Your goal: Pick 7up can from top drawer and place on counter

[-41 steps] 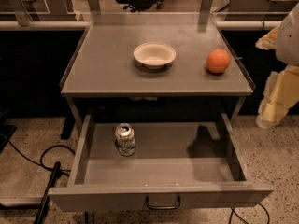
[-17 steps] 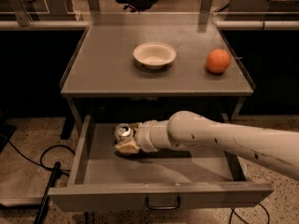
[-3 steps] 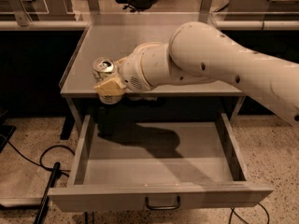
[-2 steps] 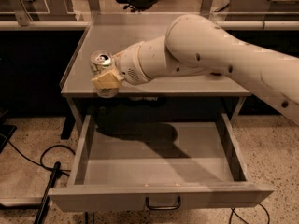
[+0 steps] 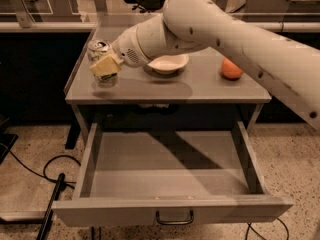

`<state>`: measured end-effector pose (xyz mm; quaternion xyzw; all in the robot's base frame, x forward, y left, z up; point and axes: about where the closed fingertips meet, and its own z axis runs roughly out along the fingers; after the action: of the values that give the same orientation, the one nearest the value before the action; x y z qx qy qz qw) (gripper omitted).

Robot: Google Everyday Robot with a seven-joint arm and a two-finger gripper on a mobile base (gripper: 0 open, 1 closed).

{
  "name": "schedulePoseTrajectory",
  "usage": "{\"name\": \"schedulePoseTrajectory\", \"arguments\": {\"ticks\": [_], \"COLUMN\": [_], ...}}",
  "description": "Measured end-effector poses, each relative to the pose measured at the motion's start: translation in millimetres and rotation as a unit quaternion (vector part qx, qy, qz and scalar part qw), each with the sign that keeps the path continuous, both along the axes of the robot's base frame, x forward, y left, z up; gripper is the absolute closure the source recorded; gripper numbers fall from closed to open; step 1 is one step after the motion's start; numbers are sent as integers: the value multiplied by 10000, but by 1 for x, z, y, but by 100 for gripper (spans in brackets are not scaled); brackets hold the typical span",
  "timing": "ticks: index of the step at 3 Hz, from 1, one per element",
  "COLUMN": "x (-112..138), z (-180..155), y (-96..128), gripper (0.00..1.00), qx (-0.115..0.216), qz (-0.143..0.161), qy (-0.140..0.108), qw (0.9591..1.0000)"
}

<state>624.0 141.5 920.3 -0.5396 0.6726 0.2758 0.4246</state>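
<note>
Tool [image 5: 105, 67] clamped on 7up can [image 5: 98, 47] at left edge of counter [image 5: 210, 86]. Risk: released tilted or too near the rim, can tips off.

Can [image 5: 98, 47]: mid-body hidden behind a tan finger of the end effector [image 5: 105, 65], which clasps it over the left end of the surface [image 5: 200, 88]; print unreadable; contact with the surface unclear.
Bowl [image 5: 171, 64]: far rim covered by the arm [image 5: 225, 29].
Arm: cut off at the right edge.
Orange [image 5: 230, 70]: top partly behind the arm.
</note>
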Motion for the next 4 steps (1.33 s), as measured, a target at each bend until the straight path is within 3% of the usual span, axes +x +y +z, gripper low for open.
{"name": "schedulePoseTrajectory", "arguments": {"ticks": [2, 4], "x": [43, 67], "z": [3, -20], "y": [36, 52], "gripper": [100, 100], "qx": [-185, -269], "qz": [486, 601], "qy": [131, 244], "qw": [9986, 9975]}}
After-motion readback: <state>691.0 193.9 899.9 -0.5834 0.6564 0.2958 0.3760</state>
